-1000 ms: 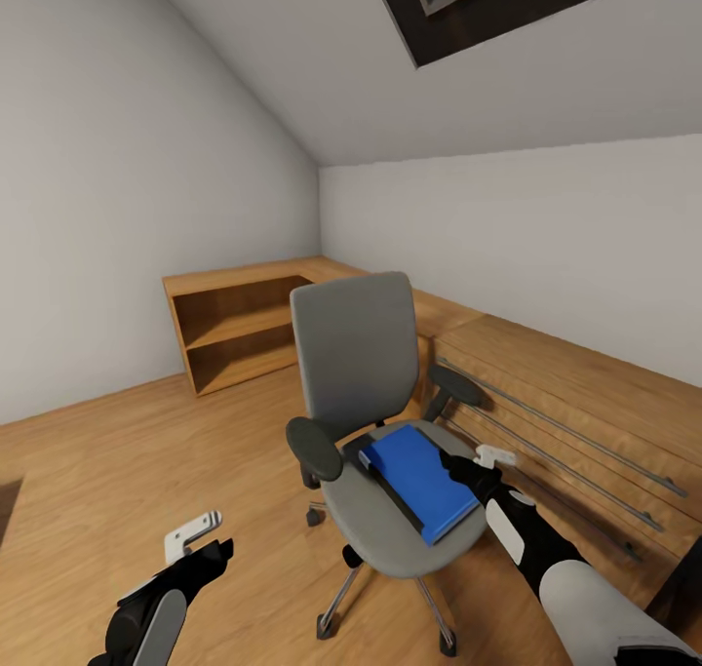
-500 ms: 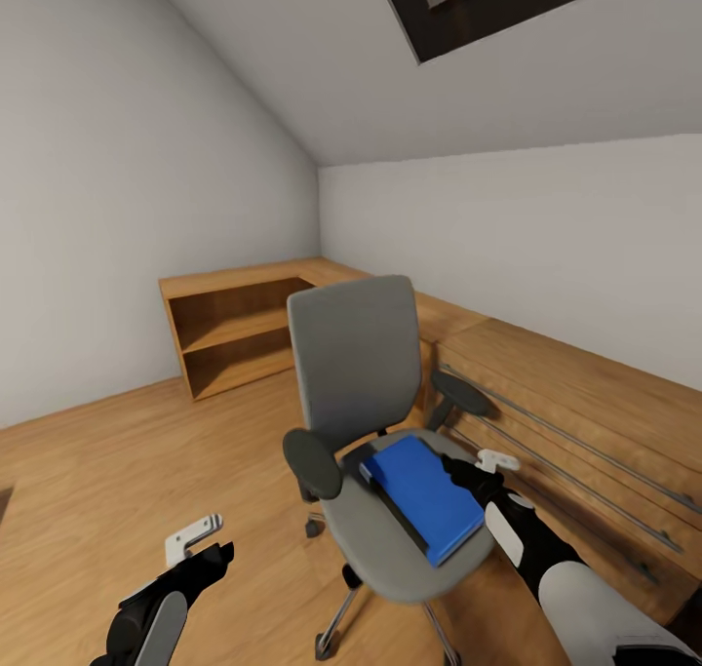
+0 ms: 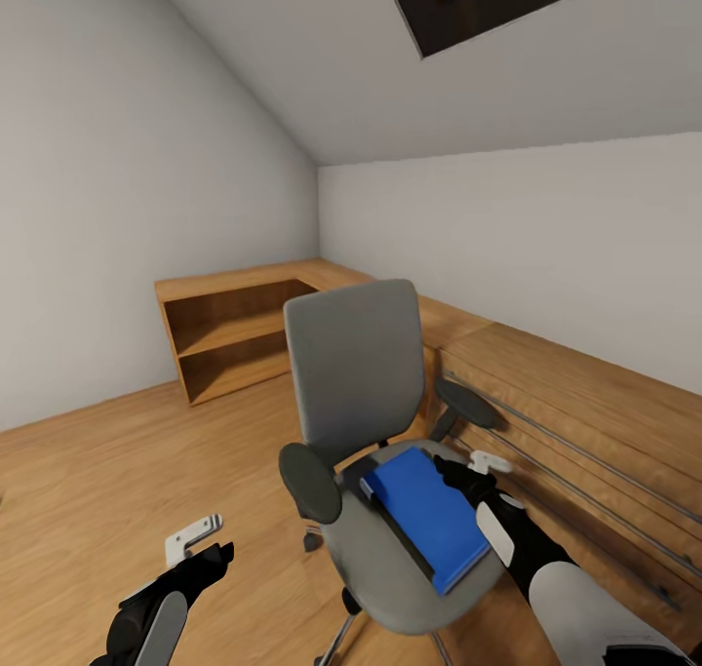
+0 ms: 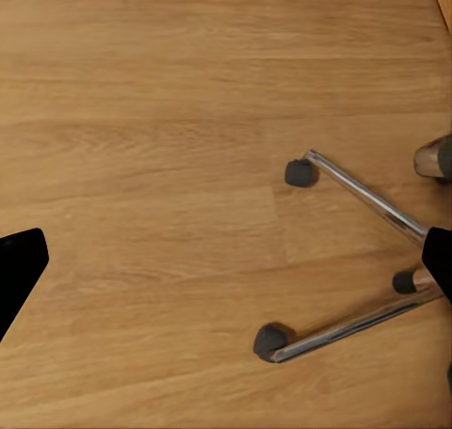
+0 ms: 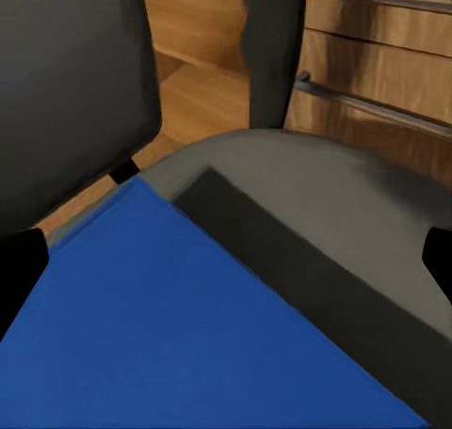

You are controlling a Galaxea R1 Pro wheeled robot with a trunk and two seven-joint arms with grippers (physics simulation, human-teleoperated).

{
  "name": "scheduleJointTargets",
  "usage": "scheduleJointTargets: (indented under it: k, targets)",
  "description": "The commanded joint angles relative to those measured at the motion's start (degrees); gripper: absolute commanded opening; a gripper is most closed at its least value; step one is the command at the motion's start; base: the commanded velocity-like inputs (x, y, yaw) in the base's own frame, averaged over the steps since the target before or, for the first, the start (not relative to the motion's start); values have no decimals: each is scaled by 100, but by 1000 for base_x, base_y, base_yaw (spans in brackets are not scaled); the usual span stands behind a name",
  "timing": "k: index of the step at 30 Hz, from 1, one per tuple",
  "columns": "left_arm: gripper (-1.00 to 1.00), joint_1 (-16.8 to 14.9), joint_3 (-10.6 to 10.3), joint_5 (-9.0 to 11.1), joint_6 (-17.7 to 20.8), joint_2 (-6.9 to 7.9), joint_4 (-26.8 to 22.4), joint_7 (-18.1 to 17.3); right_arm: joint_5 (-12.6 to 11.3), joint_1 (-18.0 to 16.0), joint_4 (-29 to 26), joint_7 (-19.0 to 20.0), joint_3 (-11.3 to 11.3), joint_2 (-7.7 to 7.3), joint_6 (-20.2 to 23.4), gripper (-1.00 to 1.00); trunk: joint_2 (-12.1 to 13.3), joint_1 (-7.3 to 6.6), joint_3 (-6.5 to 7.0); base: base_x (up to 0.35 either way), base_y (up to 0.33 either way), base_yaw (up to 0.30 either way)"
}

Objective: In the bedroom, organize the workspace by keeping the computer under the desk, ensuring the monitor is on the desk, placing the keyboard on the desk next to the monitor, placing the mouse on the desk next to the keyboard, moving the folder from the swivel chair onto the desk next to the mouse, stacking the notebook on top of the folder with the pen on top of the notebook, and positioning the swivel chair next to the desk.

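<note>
Here my left wrist camera catches the chair's chrome base (image 4: 363, 196).
My right end effector (image 3: 466, 475), fingers apart, hovers over the folder (image 3: 429, 515); left end effector (image 3: 200, 541) low, apart.

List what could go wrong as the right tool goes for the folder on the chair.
1. The swivel chair stands on casters; a push from the right tool may roll or turn it away.
2. The folder lies flat on the seat, so open fingers may slide over it.
3. The armrest sits close beside the tool.
</note>
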Motion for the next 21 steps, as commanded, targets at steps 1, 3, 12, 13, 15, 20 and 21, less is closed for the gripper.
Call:
scheduleJointTargets:
  k: [1, 3, 12, 13, 15, 20, 21]
  targets:
    - [100, -4, 5, 61, 14, -4, -8, 43, -61, -3, 1, 11, 1, 23, 28, 100, -3, -1, -6, 12, 0, 0]
    - [100, 3, -2, 59, 7, -9, -8, 43, -424, -2, 1, 24, -26, 51, 340, 100, -3, -1, -6, 3, 0, 0]
    - [100, 5, -77, 52, -4, -3, -26, 43, -1266, -3, -38, 45, -46, 38, 584, 100, -3, -1, -6, 0, 0, 0]
    - [100, 5, -78, 52, -4, -1, -28, 43, -1273, -3, -42, 45, -46, 39, 578, 100, -3, -1, -6, 0, 0, 0]
    - [100, 5, -82, 52, -5, -3, -33, 43, -1296, -2, -56, 69, -50, 41, 552, 100, -3, -1, -6, 0, 0, 0]
    - [100, 5, -80, 52, -5, 1, -35, 43, -1310, -2, -60, 88, -58, 30, 542, 100, -3, -1, -6, 0, 0, 0]
    - [100, 5, -79, 52, -5, 2, -35, 43, -1311, -2, -60, 88, -57, 29, 538, 100, -3, -1, -6, 0, 0, 0]
